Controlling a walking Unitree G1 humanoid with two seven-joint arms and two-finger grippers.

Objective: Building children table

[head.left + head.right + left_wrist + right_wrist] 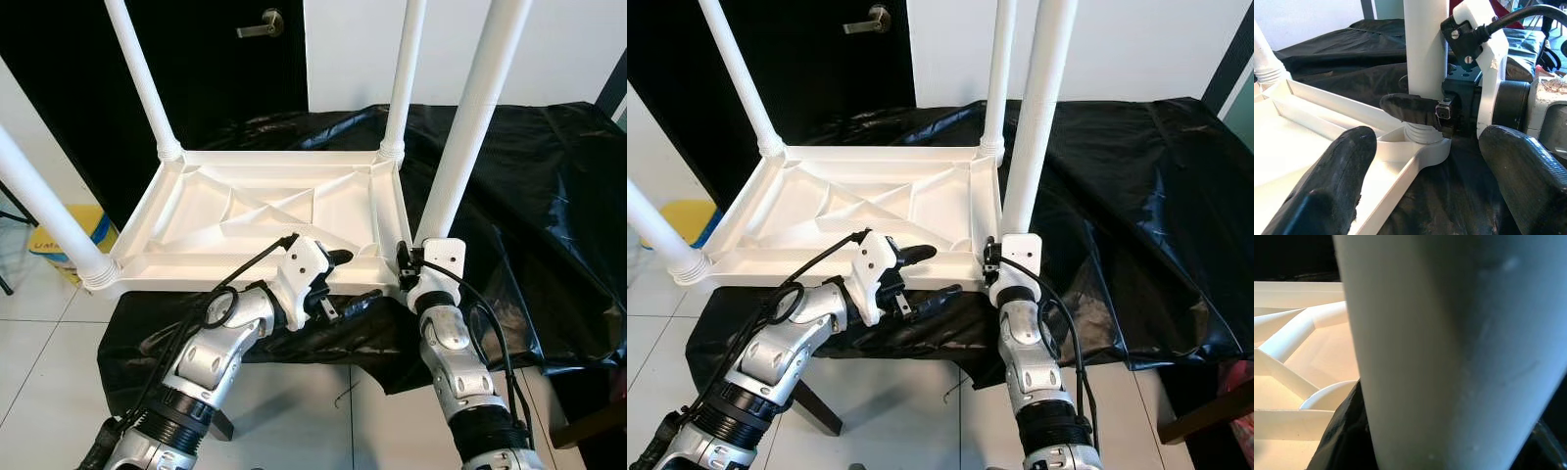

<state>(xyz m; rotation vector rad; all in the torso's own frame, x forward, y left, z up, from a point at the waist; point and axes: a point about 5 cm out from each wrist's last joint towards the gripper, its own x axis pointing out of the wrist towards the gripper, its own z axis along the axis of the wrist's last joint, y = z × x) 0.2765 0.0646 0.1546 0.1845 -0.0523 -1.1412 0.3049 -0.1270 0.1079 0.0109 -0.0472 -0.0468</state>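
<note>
Now the fourth leg (468, 127) is pinched by the right tool (1422, 110) at lower centre – if tilted, its thread may jam in the tabletop (245, 211); the left tool (333, 279) is spread.

A home room: tiled floor (39, 333), dark door (220, 69), white wall (568, 49).

Left pincer (343, 279) spread open; right pincer (1418, 108) low, its fingers apart around the leg.

tabletop (265, 211): 1 | table legs (475, 117): 4 | black sheet (529, 196): 1 | door handle (261, 25): 1
</note>
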